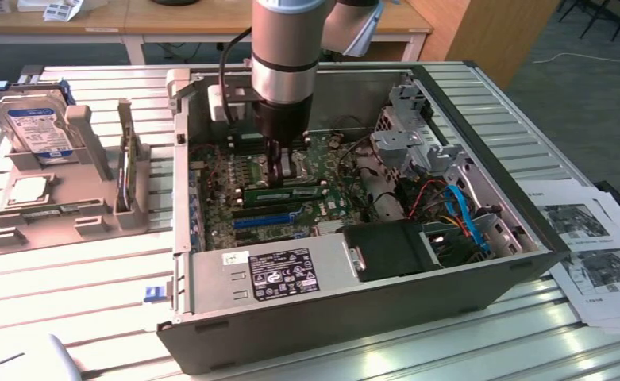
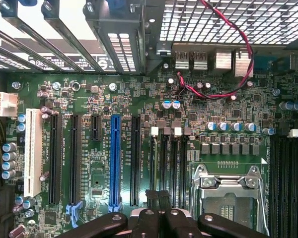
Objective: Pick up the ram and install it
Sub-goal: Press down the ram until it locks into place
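Observation:
The ram (image 1: 288, 193), a green stick with white stickers, stands on edge in a memory slot on the motherboard (image 1: 225, 178) inside the open computer case (image 1: 321, 317). My gripper (image 1: 280, 181) reaches straight down into the case, its tip right over the ram's upper edge near the middle. In the wrist view my gripper (image 2: 158, 194) has its dark fingers (image 2: 151, 196) pressed together with nothing visible between them, above the row of black memory slots (image 2: 174, 168). Whether the tip touches the ram I cannot tell.
A blue expansion slot (image 1: 262, 220) (image 2: 114, 158) lies beside the memory slots, and the CPU socket (image 2: 228, 193) on the other side. The power supply (image 1: 278, 270), cables (image 1: 458, 210) and drive cage (image 1: 410, 131) crowd the case. A hard drive (image 1: 40, 131) stands in a grey holder (image 1: 66, 214) at the exterior view's left.

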Controlling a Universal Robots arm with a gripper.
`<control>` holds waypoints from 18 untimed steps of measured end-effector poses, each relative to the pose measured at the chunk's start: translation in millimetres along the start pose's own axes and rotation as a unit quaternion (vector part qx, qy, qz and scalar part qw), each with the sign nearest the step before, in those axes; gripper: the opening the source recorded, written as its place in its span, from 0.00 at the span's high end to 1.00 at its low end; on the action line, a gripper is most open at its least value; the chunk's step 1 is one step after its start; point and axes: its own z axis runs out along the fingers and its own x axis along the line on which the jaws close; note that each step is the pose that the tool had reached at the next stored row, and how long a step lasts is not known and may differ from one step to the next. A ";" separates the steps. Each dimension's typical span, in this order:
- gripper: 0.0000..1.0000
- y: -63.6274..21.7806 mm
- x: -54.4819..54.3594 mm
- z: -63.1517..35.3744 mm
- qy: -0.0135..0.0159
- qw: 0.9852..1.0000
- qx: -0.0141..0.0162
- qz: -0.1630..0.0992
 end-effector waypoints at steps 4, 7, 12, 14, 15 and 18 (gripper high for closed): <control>0.90 0.0 0.0 0.3 0.000 1.000 0.000 0.000; 0.90 -0.1 0.0 1.2 0.000 1.000 0.000 0.000; 0.90 0.0 0.0 2.7 0.000 1.000 0.000 0.000; 0.90 0.0 0.0 2.8 0.000 1.000 0.000 0.000; 0.90 0.0 0.0 2.8 0.000 1.000 0.000 0.000; 0.90 -0.1 0.0 3.4 0.000 1.000 0.000 0.000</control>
